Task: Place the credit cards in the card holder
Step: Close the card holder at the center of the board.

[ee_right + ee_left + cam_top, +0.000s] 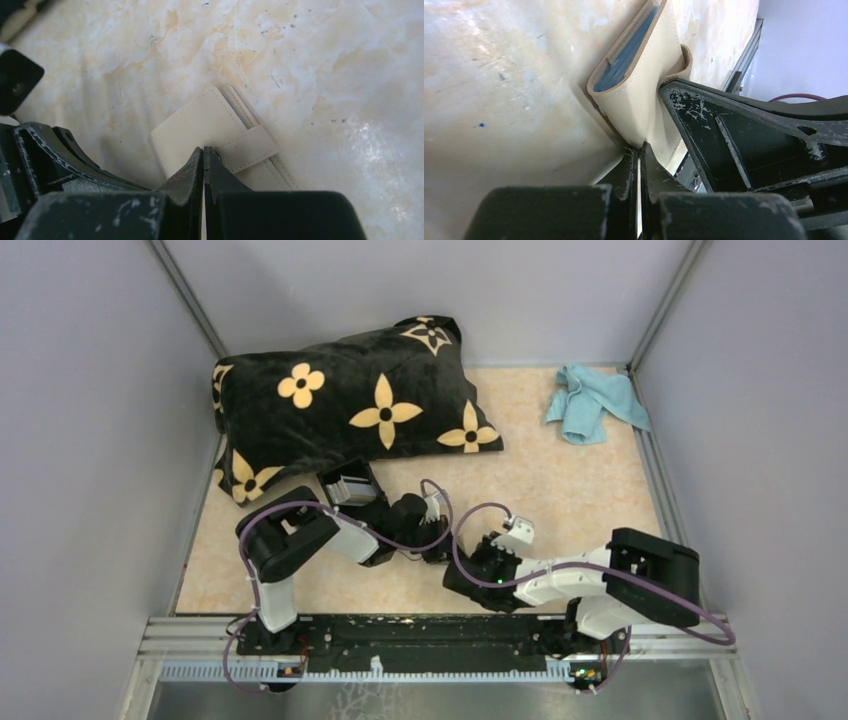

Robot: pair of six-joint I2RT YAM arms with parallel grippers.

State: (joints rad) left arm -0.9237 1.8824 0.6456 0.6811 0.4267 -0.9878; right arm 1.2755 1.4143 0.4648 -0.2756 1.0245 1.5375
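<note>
A small black boxy case with grey ribbed slots, sits left of centre in the top view, against the lower edge of the black pillow (350, 405) and just above the left arm's forearm. Below and right of it the two hands meet near the middle of the cream marbled surface (570, 480), over the card holder, a pale beige stitched case (200, 127) with a strap across it; this lies flat and is hidden by the arms from above. In the left wrist view its open mouth shows stacked blue edges (624, 57), too close to tell whether they are credit cards. The left hand (639, 160) has its fingers pressed together, tips right at the case's lower corner; whether they nip the edge cannot be told. The right hand (204, 157) is likewise closed, tips resting on the case just beside the strap. The pillow carries large yellow four-petal flower motifs. A light blue cloth (592, 402) lies crumpled in the upper right corner near the metal rail. Bare surface stretches between pillow and cloth and along the right side, bounded by grey walls.
</note>
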